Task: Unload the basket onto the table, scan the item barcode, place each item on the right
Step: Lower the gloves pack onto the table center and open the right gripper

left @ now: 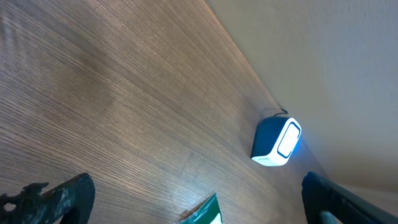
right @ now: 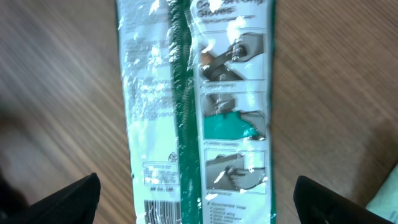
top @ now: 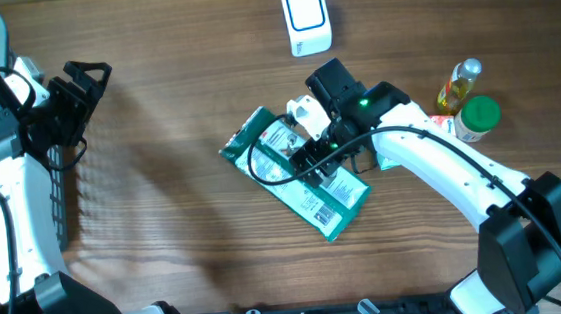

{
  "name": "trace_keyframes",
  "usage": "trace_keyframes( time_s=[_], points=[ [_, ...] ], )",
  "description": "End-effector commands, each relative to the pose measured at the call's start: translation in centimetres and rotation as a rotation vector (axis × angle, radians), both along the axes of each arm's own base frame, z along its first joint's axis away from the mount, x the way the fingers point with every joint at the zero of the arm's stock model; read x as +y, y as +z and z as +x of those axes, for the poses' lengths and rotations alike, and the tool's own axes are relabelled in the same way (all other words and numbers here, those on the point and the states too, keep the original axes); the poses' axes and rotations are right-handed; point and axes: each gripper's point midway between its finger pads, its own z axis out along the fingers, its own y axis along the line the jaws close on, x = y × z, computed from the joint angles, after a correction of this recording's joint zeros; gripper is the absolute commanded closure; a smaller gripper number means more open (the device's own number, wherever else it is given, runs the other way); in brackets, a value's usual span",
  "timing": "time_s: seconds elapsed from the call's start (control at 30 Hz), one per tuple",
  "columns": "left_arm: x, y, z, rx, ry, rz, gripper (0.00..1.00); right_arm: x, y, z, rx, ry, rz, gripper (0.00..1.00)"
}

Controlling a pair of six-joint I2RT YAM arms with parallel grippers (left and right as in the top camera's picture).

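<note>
Beneath right gripper (right: 198, 202), green packet (right: 193, 93).

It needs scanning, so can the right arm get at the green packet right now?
Likely yes: the right gripper hangs open directly above the green packet, which lies flat with nothing else covering it.

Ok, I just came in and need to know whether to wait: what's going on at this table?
The right gripper hangs open directly above a green-and-white plastic packet that lies flat on the wooden table, not gripped. The white box scanner with the blue-lit face sits apart, toward the far edge, so no scan is happening now. The left gripper is open too, off to the side, holding nothing.
</note>
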Motion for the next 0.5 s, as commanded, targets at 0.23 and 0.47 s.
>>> trace_keyframes(
  time_s=[0.23,0.47],
  points=[
    [0.41,0.51,0.03,-0.014,0.008,0.015,0.00,-2.07,-0.73,2.16,-0.034,-0.273,-0.090,0.00],
    [0.41,0.51,0.03,-0.014,0.008,0.015,0.00,-2.07,-0.73,2.16,-0.034,-0.273,-0.090,0.00]
  ],
)
